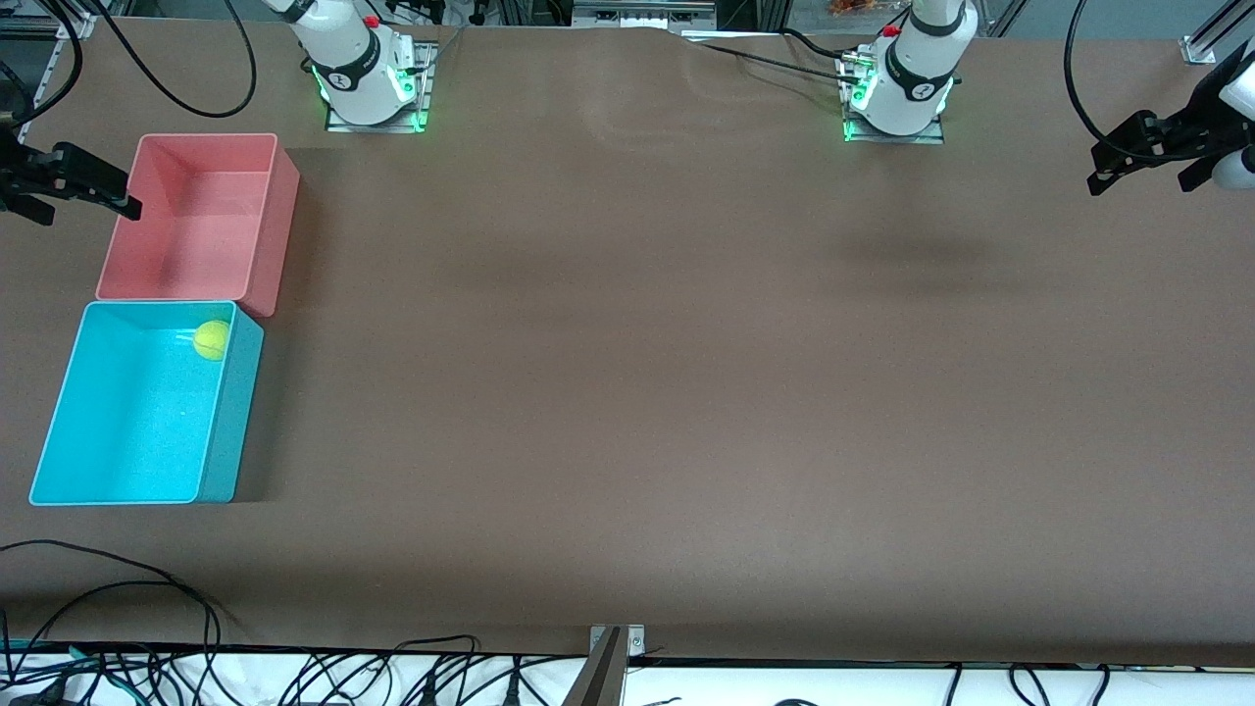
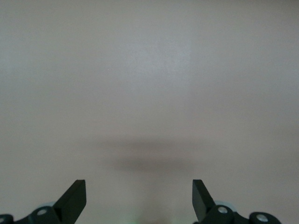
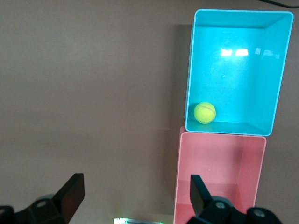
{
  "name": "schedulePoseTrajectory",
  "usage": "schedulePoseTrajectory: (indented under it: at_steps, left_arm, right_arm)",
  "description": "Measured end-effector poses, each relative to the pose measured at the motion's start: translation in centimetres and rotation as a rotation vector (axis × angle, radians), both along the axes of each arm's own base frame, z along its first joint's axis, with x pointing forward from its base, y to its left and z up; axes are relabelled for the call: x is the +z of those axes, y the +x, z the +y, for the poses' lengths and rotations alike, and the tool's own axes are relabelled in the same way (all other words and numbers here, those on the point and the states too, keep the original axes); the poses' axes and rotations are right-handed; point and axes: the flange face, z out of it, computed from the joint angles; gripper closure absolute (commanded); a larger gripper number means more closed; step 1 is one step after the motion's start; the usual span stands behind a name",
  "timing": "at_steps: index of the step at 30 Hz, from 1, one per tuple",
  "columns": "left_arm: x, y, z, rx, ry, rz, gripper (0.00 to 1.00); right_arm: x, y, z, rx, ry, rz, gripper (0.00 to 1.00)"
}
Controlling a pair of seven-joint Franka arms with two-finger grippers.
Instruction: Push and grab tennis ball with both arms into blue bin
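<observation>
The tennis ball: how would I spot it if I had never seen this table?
Look toward the right arm's end of the brown table, where two bins sit side by side. The blue bin is the one nearer the front camera. The tennis ball lies inside it, in the corner next to the pink bin, small, fuzzy and yellow-green.

Tennis ball (image 1: 211,339) in blue bin (image 1: 59,422), corner nearest pink bin (image 1: 270,235); bins touching, blue nearer camera.

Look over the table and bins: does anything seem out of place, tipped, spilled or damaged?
Nothing stands out. The tennis ball lies inside the blue bin, in the corner beside the pink bin. Both bins sit upright, side by side.
</observation>
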Motion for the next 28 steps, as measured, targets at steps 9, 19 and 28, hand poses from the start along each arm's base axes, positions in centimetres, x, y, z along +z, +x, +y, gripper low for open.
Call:
schedulePoseTrajectory:
  at_steps: [9, 19, 28]
  left_arm:
    - [-0.28, 0.17, 0.02, 0.0, -0.001, 0.006, 0.0]
    - [-0.39, 0.24, 0.02, 0.0, -0.001, 0.008, 0.0]
    - [-0.39, 0.24, 0.02, 0.0, -0.001, 0.008, 0.0]
  right_arm:
    - [-0.27, 0.21, 0.05, -0.025, -0.015, 0.003, 0.0]
    - [-0.35, 0.34, 0.2, -0.027, -0.019, 0.0, 0.0]
    - [-0.35, 0.34, 0.23, -0.027, -0.02, 0.0, 0.0]
